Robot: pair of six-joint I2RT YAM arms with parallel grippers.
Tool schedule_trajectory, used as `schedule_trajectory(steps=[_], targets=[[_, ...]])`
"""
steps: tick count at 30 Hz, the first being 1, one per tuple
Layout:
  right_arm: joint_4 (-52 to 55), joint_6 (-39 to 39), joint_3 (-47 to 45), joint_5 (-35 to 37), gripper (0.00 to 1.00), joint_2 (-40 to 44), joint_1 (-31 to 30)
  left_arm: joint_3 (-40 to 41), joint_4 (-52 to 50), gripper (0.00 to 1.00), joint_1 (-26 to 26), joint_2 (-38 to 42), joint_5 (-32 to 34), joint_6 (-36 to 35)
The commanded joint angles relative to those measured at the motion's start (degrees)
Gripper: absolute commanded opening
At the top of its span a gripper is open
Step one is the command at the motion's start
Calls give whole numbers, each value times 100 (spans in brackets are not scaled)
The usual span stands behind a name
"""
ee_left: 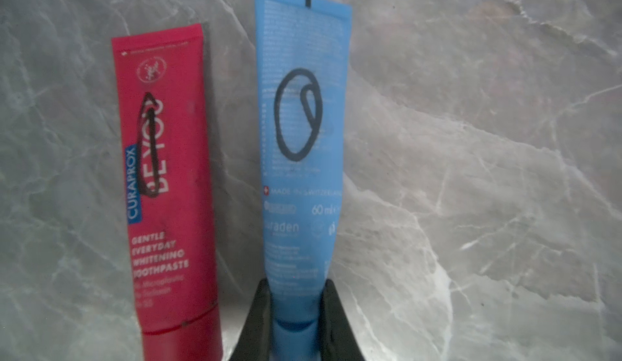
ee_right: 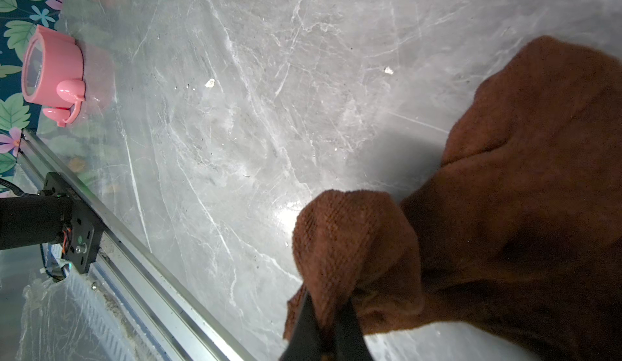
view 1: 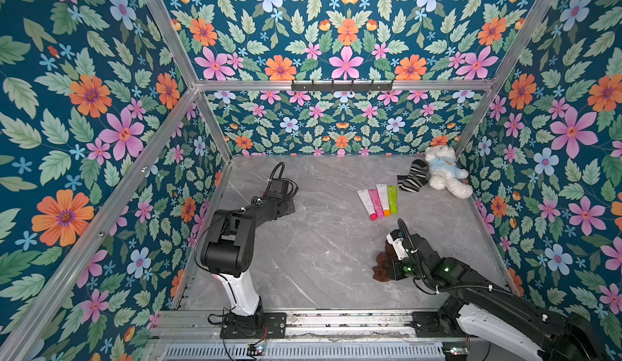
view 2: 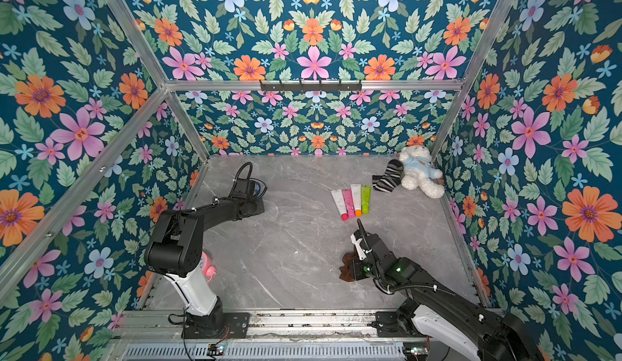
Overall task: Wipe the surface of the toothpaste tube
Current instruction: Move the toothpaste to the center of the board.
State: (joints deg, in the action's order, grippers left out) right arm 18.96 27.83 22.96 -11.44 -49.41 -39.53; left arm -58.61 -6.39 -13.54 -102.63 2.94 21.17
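I see the left fingers (ee_left: 259, 315) clenched on the blue toothpaste tube (ee_left: 299, 124), one dark finger pressed against each side of its narrow shoulder next to the cap. The gap between them is only as wide as that neck. The tube stretches away from the wrist over the grey marble desk (view 1: 319, 248), crimped end farthest out, with a black marker loop drawn on its body. I cannot tell whether it has left the surface.

Just beside it, parallel and not touching, lies a red toothpaste tube (ee_left: 168, 181) with its own black scribble. The fingers are clear of that one. I find neither tube in the top views, because the left arm's wrist (view 1: 279, 201) hangs over that spot at the far left of the desk.

The right fingers (ee_right: 304, 329) are pinched tight on a brown cloth (ee_right: 505, 191). A fold is squeezed between them and the rest bunches out ahead. In both top views it shows as a brown bundle under the right wrist, at the near right of the desk and well apart from the left arm.

Beyond it lies a row of four more tubes (view 1: 378, 201), side by side. A striped sock (view 1: 412, 176) and a white teddy bear (view 1: 444, 171) sit in the far right corner. A pink plastic pot (ee_right: 50, 73) stands by the left wall.
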Motion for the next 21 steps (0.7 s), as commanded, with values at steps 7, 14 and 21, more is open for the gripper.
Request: schedule_trajectory(steps=[7,14,21], targets=[[120,38,-10,146,0,455,-2,605,-388,9,-1499,958,-292,-29],[196,108,-37,204,0,762,67,1417,-424,9,-2716,2037,-796,209],[95,161,67,90,0,569,73,2064,-164,12,-4016,2400,-1480,299]])
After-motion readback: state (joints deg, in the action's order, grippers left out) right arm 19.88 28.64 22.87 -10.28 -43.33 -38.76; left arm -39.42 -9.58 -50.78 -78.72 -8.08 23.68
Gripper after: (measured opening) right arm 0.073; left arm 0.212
